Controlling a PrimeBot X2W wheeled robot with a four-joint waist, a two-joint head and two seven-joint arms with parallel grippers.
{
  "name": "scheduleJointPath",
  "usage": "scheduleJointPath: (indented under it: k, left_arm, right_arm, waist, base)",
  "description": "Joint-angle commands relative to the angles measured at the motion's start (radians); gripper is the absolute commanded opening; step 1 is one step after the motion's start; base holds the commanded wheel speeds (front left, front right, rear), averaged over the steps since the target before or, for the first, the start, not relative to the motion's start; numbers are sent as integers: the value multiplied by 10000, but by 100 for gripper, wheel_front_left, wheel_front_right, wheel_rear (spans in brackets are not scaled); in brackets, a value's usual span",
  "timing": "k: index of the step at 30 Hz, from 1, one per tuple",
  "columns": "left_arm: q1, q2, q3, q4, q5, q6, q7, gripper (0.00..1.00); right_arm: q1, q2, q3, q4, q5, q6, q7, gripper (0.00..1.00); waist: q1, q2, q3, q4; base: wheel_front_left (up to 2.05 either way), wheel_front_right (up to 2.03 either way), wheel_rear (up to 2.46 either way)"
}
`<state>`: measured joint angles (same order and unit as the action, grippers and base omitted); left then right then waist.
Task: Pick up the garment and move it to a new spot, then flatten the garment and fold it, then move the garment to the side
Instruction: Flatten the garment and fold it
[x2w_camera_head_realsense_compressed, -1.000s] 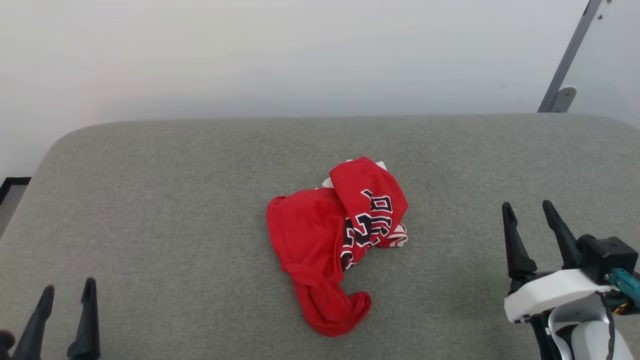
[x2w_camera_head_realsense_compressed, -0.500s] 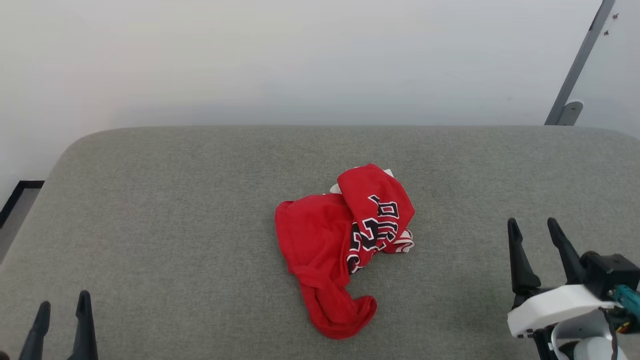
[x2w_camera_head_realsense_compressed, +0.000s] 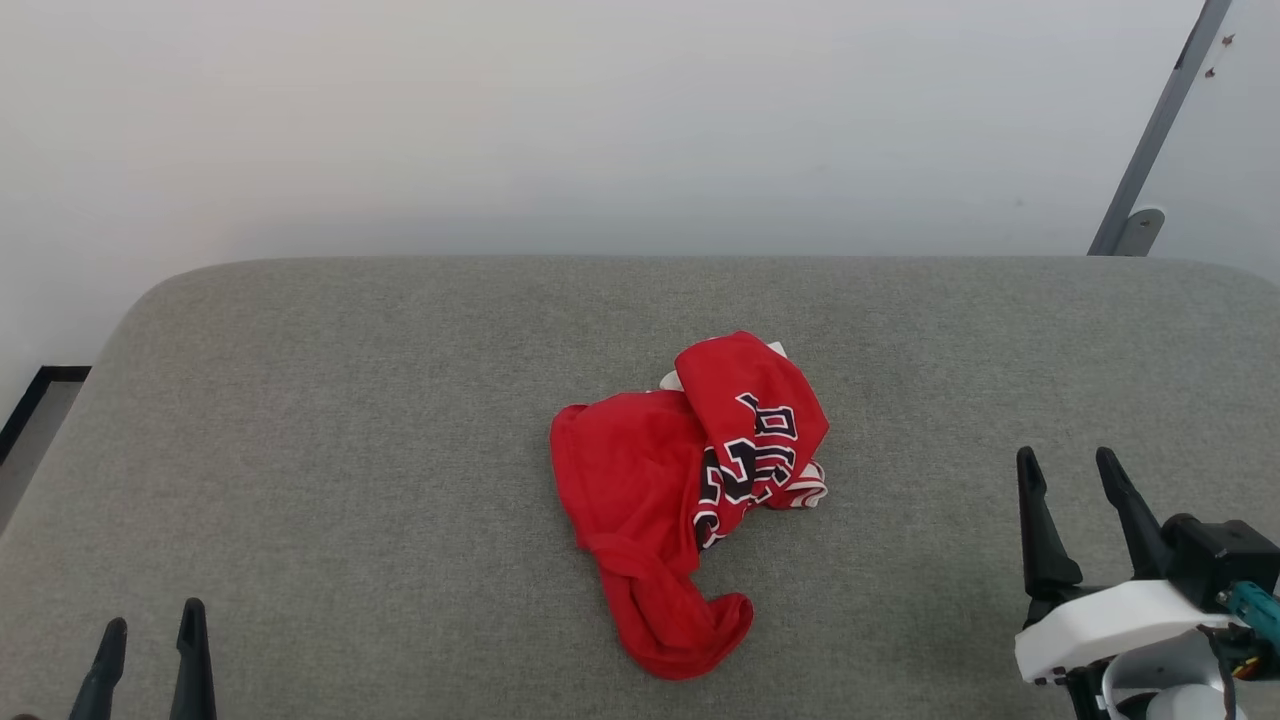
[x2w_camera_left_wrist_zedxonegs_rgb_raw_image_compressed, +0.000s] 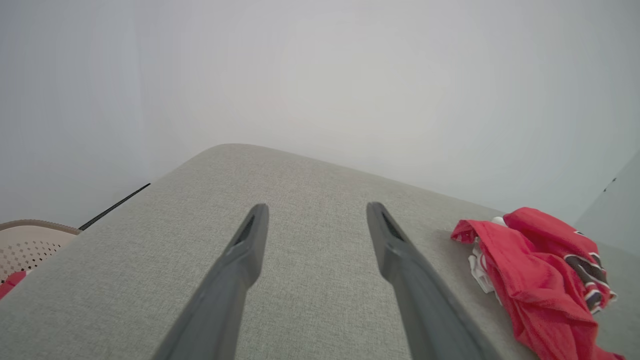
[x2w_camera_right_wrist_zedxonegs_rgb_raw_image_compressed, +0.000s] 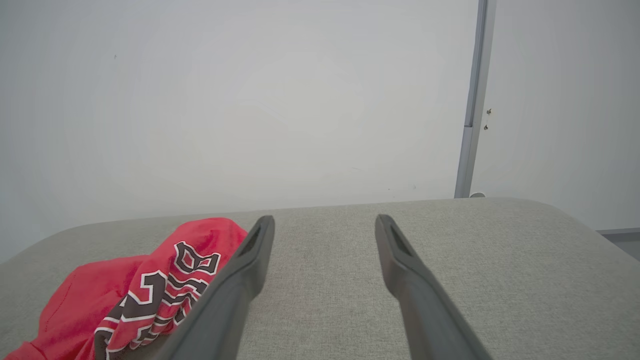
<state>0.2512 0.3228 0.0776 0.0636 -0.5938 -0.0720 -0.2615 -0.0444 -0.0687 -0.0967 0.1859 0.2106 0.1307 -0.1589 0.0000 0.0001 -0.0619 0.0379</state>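
Observation:
The garment (x2w_camera_head_realsense_compressed: 680, 490) is a red jersey lying crumpled in the middle of the grey padded table (x2w_camera_head_realsense_compressed: 300, 400), with black white-outlined numerals and a bit of striped trim showing. My left gripper (x2w_camera_head_realsense_compressed: 150, 625) stands open at the lower left, well apart from it. At the lower right, my right gripper (x2w_camera_head_realsense_compressed: 1065, 465) is open too, to the right of the heap. The left wrist view has the garment (x2w_camera_left_wrist_zedxonegs_rgb_raw_image_compressed: 535, 280) at its right, beyond the open left gripper (x2w_camera_left_wrist_zedxonegs_rgb_raw_image_compressed: 317, 212). In the right wrist view the garment (x2w_camera_right_wrist_zedxonegs_rgb_raw_image_compressed: 130, 290) lies left of the open right gripper (x2w_camera_right_wrist_zedxonegs_rgb_raw_image_compressed: 325, 222).
A pale wall (x2w_camera_head_realsense_compressed: 600, 120) rises behind the table's far edge. A grey metal post (x2w_camera_head_realsense_compressed: 1150, 140) stands at the back right. A beige perforated basket (x2w_camera_left_wrist_zedxonegs_rgb_raw_image_compressed: 25, 245) sits beyond the table's left edge. Bare grey surface surrounds the garment.
The head camera has tilted, so the whole picture sits lower. Both grippers show a little lower in the picture, still open. The garment lies as before.

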Motion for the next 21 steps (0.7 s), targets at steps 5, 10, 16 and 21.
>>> scheduleJointPath:
  k: [5, 10, 16, 21]
  left_arm:
    - [-152, -41, 13, 101, 289, -153, -48, 100]
    - [-205, -74, -6, 183, 394, -230, -48, 100]
    - [-256, -127, -32, 273, 376, -304, -47, 100]
    - [-267, -152, -59, 328, 381, -322, -47, 100]
  right_arm:
    - [113, 37, 36, -28, 30, 1, -85, 100]
    - [96, 40, 55, 1, 13, 1, -119, 100]
    - [113, 36, 76, 23, -13, 1, -128, 100]
    - [138, 39, 99, 32, -39, 1, -171, 100]
  waist:
    - [0, -1, 3, -22]
    - [0, -1, 19, -47]
    - [0, -1, 36, -69]
    - [0, -1, 46, -54]
  base:
    - [0, 0, 0]
    - [0, 0, 0]
    - [0, 0, 0]
    - [0, 0, 0]
